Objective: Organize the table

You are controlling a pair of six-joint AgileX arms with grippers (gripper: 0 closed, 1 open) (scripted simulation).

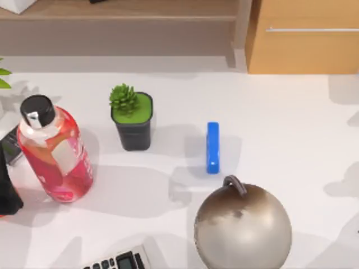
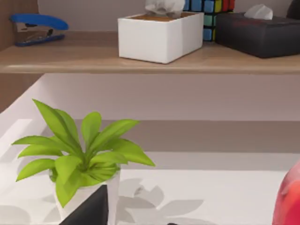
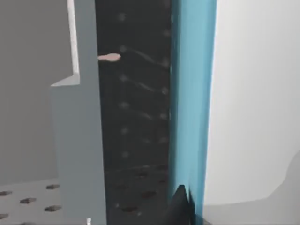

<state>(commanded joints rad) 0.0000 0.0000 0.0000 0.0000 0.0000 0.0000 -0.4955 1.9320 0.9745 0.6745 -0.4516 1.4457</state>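
The left gripper shows as a dark wedge in the left wrist view, just in front of a leafy plant in a white pot. I cannot tell whether it is spread or closed. The right gripper is perhaps the dark tip in the right wrist view, against a blue-edged dark panel; its state is equally unclear.

The table spreads white under everything. On it near the middle stands a black pot with a green succulent. Left of that pot stands a pink bottle with a black cap, its white label too blurred to read. Right of the pot lies a blue bar; in front of it is a metallic ball. In front of the pot, at the table's edge, sits a calculator. Behind the pot runs a wooden shelf holding a blue stapler, a white tissue box and a black box.
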